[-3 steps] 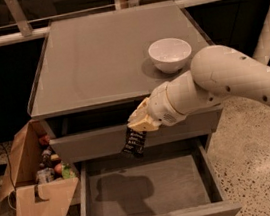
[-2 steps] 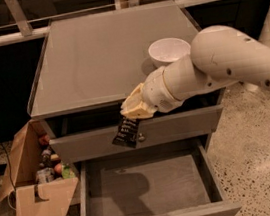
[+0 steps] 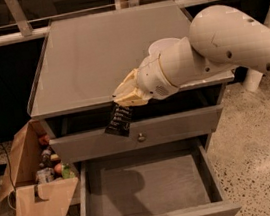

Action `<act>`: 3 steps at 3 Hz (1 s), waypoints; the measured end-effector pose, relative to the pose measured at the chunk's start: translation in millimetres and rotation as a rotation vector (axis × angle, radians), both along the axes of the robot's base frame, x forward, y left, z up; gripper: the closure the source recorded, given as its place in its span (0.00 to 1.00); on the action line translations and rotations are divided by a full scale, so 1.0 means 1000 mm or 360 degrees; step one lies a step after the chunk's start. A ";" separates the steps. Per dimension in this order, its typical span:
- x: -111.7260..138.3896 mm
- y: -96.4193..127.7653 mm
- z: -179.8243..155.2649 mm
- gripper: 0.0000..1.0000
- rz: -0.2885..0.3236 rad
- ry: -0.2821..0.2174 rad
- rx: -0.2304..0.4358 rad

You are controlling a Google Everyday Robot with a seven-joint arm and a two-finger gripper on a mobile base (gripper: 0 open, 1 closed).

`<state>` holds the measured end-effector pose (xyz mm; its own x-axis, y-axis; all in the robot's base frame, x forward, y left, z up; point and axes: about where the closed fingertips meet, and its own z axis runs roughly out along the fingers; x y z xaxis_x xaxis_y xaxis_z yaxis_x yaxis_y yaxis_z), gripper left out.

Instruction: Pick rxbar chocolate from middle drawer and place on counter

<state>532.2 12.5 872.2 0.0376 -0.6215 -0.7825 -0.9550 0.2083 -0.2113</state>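
Note:
My gripper [image 3: 124, 100] is shut on the rxbar chocolate [image 3: 119, 120], a flat black wrapper with white lettering that hangs down from the fingers. It is held in the air at the front edge of the counter [image 3: 92, 56], over the closed top drawer front. The middle drawer [image 3: 147, 189] stands pulled open below, its grey floor bare. My white arm reaches in from the right and covers most of the white bowl [image 3: 163, 45].
An open cardboard box [image 3: 38, 187] with bottles and small items sits on the floor left of the cabinet. A round knob [image 3: 140, 138] marks the closed drawer front. Speckled terrazzo floor [image 3: 260, 132] lies to the right. A railing runs behind the counter.
The gripper has lifted the rxbar up and to the left, from in front of the drawer front to the counter's front edge.

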 end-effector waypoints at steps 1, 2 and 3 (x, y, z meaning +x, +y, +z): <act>0.022 0.002 0.018 1.00 0.0008 -0.0016 -0.0010; 0.060 0.004 0.042 1.00 0.0009 -0.0048 -0.0054; 0.071 0.009 0.057 1.00 0.0014 -0.0084 -0.0052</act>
